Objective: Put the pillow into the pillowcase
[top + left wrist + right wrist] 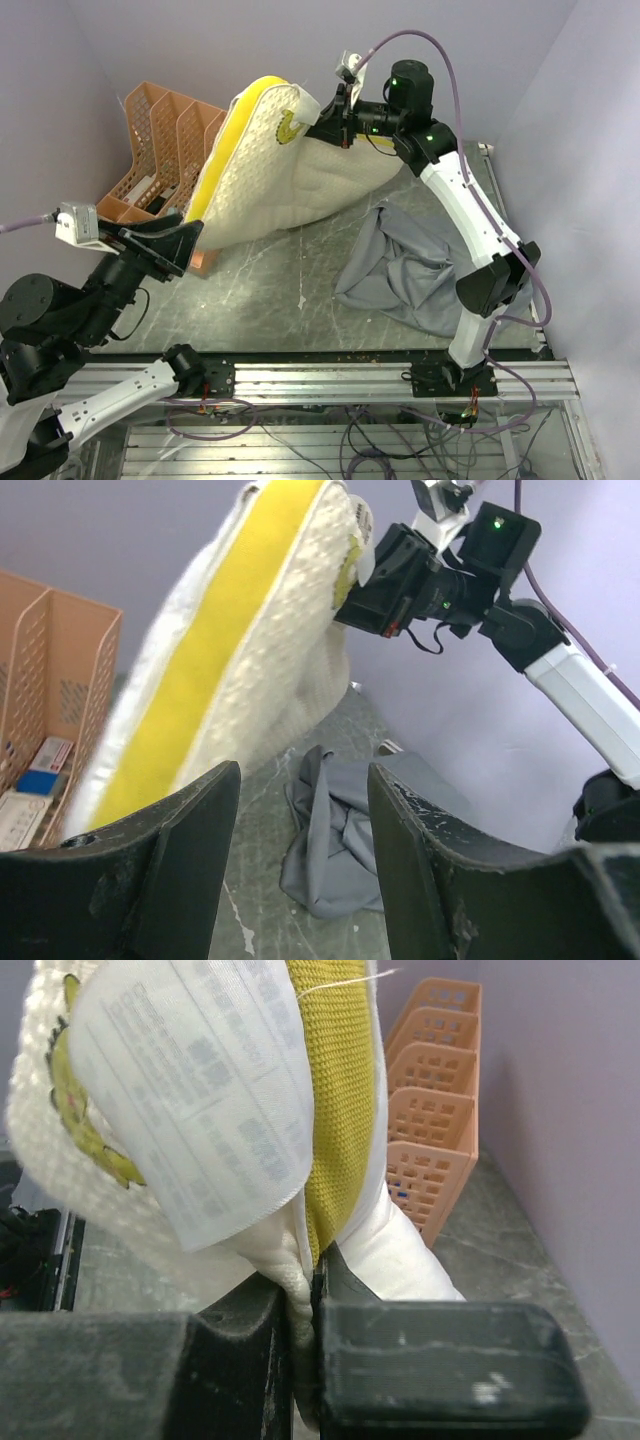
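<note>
The cream-yellow pillow hangs tilted above the table, lifted by its far corner with the logo and white tag. My right gripper is shut on that corner; in the right wrist view its jaws pinch the cream fabric beside the yellow edge. The blue-grey pillowcase lies crumpled on the table at the right, also in the left wrist view. My left gripper is open and empty, close to the pillow's lower left edge, its jaws wide apart.
An orange slotted plastic rack stands at the back left, behind the pillow, with small items in it. Purple walls close in the table on the left, back and right. A metal rail runs along the near edge.
</note>
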